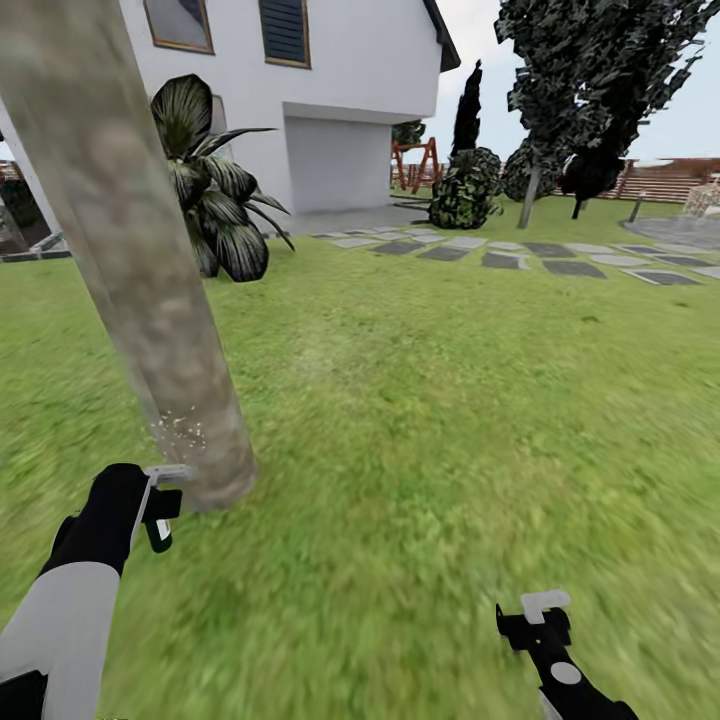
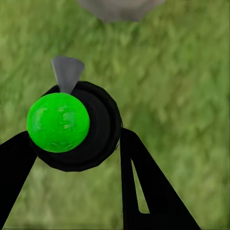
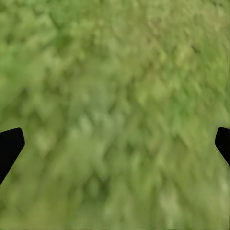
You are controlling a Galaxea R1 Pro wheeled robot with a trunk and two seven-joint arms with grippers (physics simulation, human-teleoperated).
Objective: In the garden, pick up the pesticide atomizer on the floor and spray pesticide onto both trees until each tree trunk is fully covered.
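A thick mottled grey-brown tree trunk [image 1: 130, 260] leans through the left of the head view. My left gripper [image 1: 160, 503] sits low beside its base, shut on the pesticide atomizer [image 1: 166, 474]. Pale spray specks [image 1: 180, 430] dot the bark just above the nozzle. In the left wrist view the atomizer [image 2: 72, 124] is a black round body with a bright green ball and a grey nozzle, held between my black fingers [image 2: 143, 182], and the trunk base [image 2: 120, 7] lies beyond it. A second tree [image 1: 530, 195] stands far back at the right. My right gripper [image 1: 540, 612] hangs open over grass.
Green lawn [image 1: 430, 420] spreads to the right. A broad-leaved palm [image 1: 215, 190] stands behind the trunk, before a white house [image 1: 340, 90]. Grey stepping stones [image 1: 520, 255] cross the far lawn, with dark shrubs [image 1: 465, 190] and a brown fence [image 1: 680, 180] beyond.
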